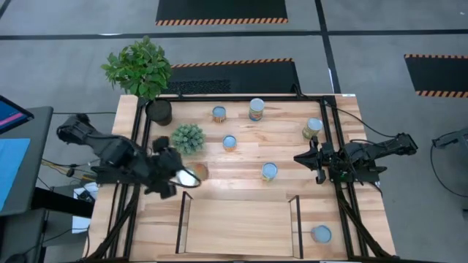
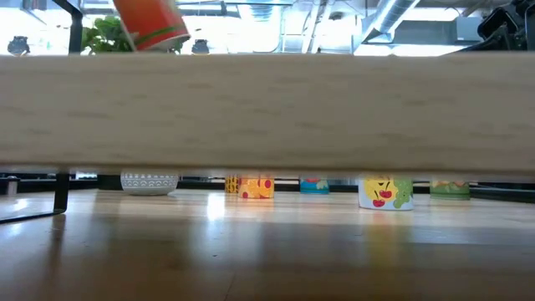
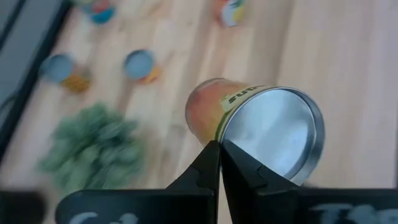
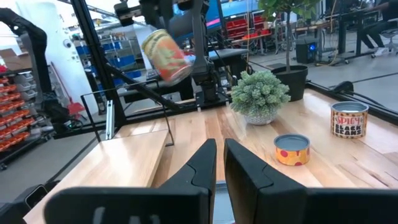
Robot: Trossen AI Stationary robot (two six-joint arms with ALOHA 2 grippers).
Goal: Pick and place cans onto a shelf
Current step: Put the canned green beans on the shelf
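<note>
**Can held aloft over workshop table**

On a light wooden table (image 1: 241,146) in a workshop with hazard-striped floor mats, the left gripper (image 1: 175,177) was clamped on an orange-labelled can (image 4: 165,55), held tilted in the air above the table's left side, near the shelf (image 1: 238,226) and its dark brackets. Its fingers (image 3: 214,165) met at the can's rim. Six other cans stood on the table, one (image 1: 321,234) just right of the shelf. The right gripper (image 1: 306,158) waited over the table's right side, fingers slightly apart and holding nothing. A small green plant (image 1: 188,137) sat nearby.
</note>
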